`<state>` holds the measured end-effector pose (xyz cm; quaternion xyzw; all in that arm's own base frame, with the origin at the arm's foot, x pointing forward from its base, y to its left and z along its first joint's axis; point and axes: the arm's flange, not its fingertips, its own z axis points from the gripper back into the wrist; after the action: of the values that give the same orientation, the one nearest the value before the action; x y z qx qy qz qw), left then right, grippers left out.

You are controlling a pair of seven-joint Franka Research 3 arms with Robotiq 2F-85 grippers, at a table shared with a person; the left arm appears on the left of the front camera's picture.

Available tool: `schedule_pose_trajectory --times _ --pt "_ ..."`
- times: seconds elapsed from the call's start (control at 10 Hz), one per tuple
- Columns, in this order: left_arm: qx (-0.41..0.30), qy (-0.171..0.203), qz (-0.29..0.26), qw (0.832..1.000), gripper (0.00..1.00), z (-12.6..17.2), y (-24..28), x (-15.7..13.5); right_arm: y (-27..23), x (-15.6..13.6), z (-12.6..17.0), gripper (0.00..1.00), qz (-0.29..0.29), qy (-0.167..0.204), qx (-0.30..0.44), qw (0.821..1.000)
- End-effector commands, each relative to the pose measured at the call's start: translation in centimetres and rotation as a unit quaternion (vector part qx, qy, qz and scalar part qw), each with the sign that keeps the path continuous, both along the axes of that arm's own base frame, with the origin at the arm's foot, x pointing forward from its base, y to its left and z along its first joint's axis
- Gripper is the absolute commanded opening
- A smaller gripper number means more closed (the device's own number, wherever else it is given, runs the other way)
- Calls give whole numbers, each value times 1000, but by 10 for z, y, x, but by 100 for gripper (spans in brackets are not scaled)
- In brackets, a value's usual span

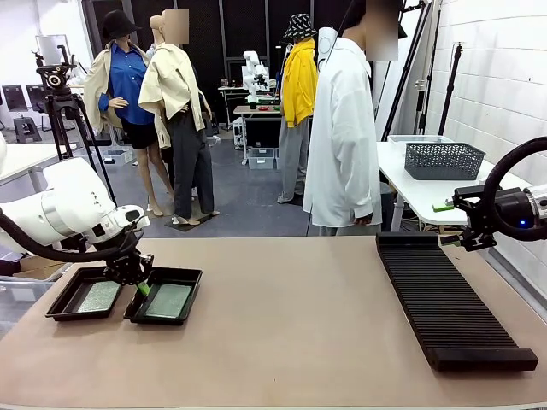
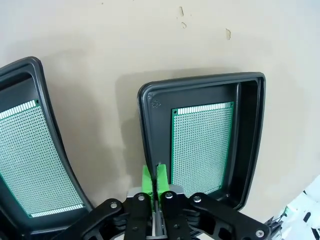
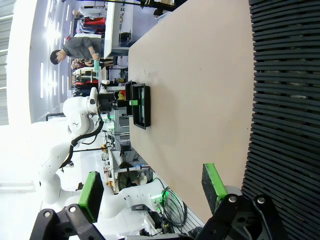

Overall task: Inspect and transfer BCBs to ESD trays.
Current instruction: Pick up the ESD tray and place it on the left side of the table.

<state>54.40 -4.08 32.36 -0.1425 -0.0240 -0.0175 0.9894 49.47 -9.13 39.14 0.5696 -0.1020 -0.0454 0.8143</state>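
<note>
Two black ESD trays sit side by side at the table's near left, the left tray (image 1: 56,307) (image 2: 52,134) and the right tray (image 1: 195,283) (image 2: 248,140). A green BCB lies flat in each: one in the left tray (image 1: 96,296) (image 2: 25,160), one in the right tray (image 1: 169,301) (image 2: 202,145). My left gripper (image 1: 141,288) (image 2: 152,172) grips the right tray's inner rim, its green pads shut with the thin rim between them. Over the far end of the rack, my right gripper (image 1: 467,227) (image 3: 152,192) stands open and holds nothing.
A long black ribbed rack (image 1: 444,299) (image 3: 285,100) lies along the table's right side. A person in a white coat (image 1: 342,128) stands at the far edge. Behind sits a dark mesh basket (image 1: 443,160) on a white table. Bare tabletop stretches between trays and rack.
</note>
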Motion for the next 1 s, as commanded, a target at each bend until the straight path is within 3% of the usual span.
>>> schedule_pose_trajectory --times 0.0,0.3,0.4,0.9 --pt "4 5 -9 1000 32 3 4 -4 1 1 0 100 0 0 -1 1000" --pt "-4 12 1 1000 91 18 5 -9 1 1 0 100 0 0 -1 1000" --pt "-10 7 6 1000 100 24 6 -10 1 1 0 100 0 0 -1 1000" --pt "-24 5 17 1000 100 44 9 -18 1 1 0 100 0 0 -1 1000"
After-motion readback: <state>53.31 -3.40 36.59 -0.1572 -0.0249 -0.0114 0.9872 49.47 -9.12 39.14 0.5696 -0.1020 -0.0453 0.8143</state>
